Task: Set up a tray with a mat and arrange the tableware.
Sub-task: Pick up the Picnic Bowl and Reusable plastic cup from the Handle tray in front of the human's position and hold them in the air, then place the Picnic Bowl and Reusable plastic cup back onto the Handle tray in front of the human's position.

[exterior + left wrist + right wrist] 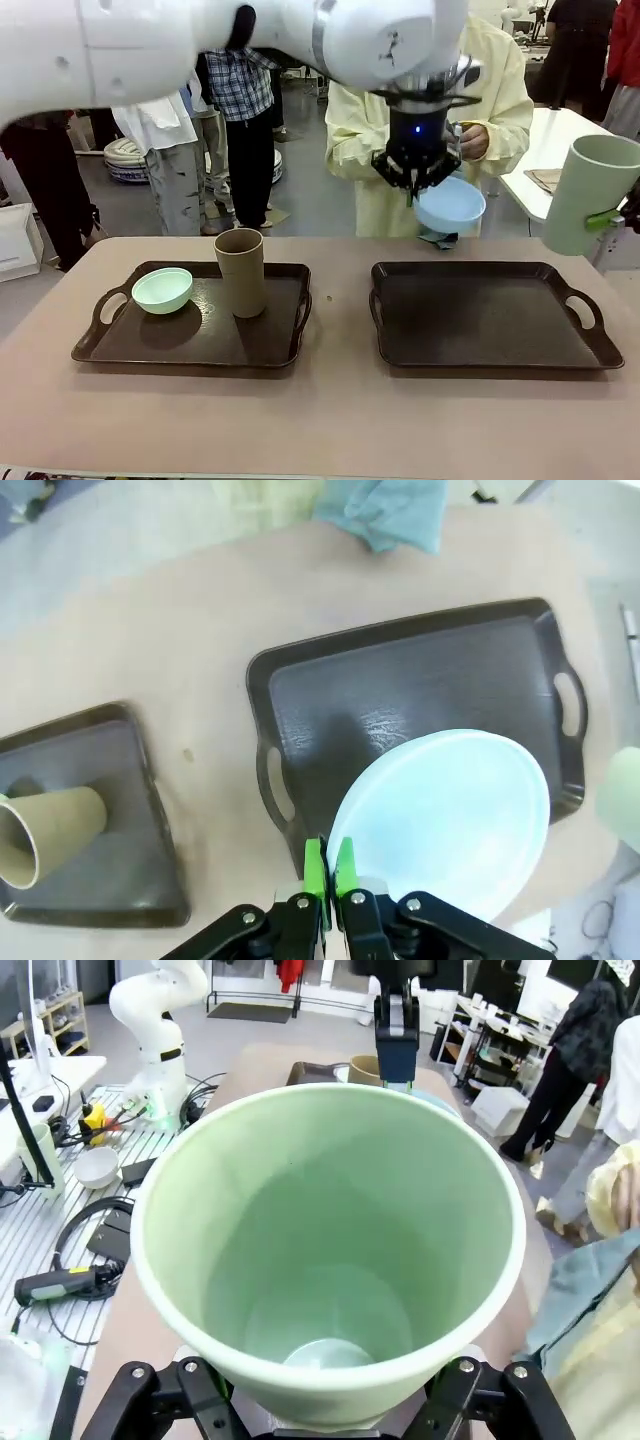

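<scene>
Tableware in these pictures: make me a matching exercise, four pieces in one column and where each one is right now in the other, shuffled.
1. mint green bowl
2. brown tumbler
3. light blue bowl
4. pale green tumbler

A. held by the right claw
B. upright, mid left tray
C. pinched at its rim by the left claw
D. near the left tray's left handle

Pairs: 1-D, 2-B, 3-C, 4-A
</scene>
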### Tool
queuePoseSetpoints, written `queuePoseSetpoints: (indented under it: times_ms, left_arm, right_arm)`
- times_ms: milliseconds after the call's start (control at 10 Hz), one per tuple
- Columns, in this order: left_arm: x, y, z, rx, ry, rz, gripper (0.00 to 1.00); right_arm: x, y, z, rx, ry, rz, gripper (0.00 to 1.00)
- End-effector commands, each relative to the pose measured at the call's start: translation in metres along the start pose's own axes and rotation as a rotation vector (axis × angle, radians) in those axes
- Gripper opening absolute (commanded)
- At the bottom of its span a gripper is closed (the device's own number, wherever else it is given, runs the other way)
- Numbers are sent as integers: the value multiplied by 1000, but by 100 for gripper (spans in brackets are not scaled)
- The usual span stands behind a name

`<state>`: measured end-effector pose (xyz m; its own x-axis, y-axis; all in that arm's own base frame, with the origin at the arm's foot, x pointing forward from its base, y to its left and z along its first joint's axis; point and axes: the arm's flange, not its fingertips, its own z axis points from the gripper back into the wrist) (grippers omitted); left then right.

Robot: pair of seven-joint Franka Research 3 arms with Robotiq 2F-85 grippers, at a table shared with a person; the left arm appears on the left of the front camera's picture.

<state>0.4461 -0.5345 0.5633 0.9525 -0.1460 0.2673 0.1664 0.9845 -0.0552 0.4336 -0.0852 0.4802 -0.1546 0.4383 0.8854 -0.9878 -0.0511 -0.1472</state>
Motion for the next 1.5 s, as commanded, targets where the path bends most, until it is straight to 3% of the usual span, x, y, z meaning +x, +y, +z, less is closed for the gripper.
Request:
queuePoseSetpoints:
  times_ms: [0, 200, 300, 1400]
  left_arm:
    - [-22, 6, 5, 10, 10, 23, 0]
    - [-24, 14, 3, 9, 108, 24, 0]
    - [-15, 0, 14, 2, 6, -6, 0]
    - [-15, 0, 14, 2, 6, -6, 0]
  right_arm:
    - [13, 13, -4, 5, 13, -30, 24]
    - [10, 5, 1, -4, 6, -2, 24]
    - [10, 5, 1, -4, 6, -2, 24]
    - [10, 5, 1, -4, 6, -2, 24]
